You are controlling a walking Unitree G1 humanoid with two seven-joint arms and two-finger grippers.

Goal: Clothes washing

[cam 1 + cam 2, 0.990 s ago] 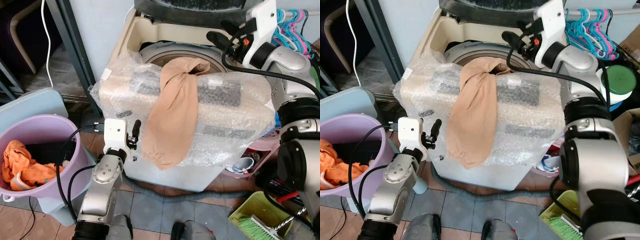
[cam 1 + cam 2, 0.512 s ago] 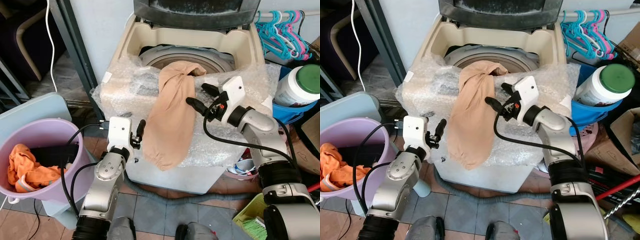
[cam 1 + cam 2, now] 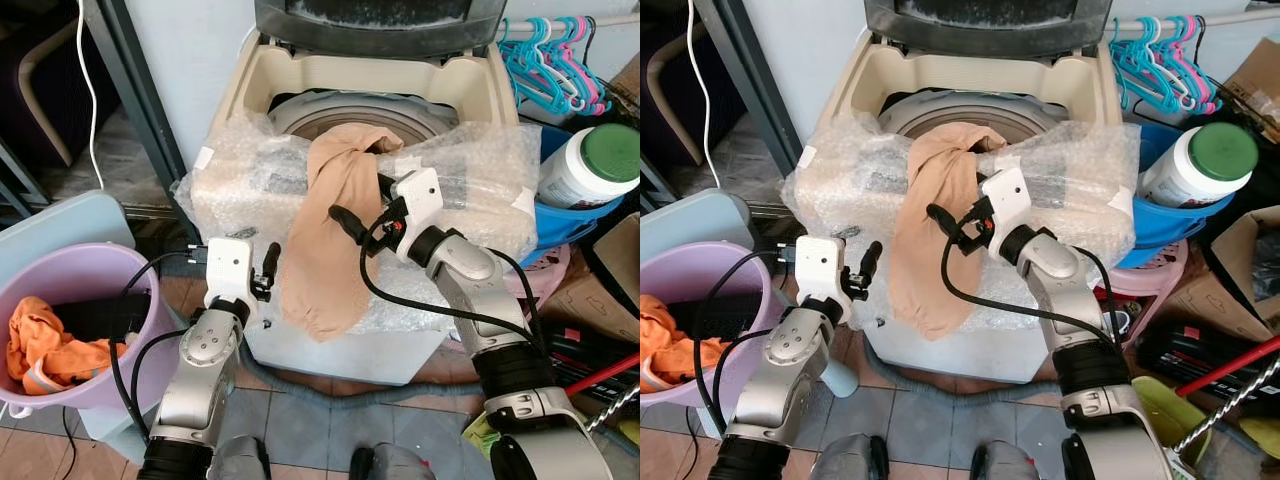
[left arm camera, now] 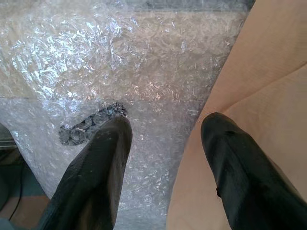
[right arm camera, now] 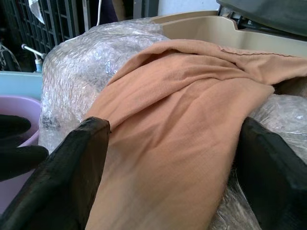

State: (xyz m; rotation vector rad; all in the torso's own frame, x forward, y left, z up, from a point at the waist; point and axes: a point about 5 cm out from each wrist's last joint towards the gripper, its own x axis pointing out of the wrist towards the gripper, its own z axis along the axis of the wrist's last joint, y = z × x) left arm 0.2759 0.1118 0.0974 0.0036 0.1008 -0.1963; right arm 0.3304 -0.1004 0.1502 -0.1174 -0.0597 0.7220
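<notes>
Right tool point(image 3: 352, 207), fingers apart, faces the tan cloth garment point(image 3: 330, 240) draped over the bubble-wrapped cream top-loading washing machine point(image 3: 470, 190). Left tool point(image 4: 163, 143) also spread. Best pinch a thick fold, then lift toward the drum.

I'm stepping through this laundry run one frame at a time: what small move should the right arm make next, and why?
Probably close the right gripper on the tan garment. Its jaws are open and straddle the cloth, which hangs half out of the washing machine over the bubble-wrapped front, so a grasp comes before lifting it in.
</notes>
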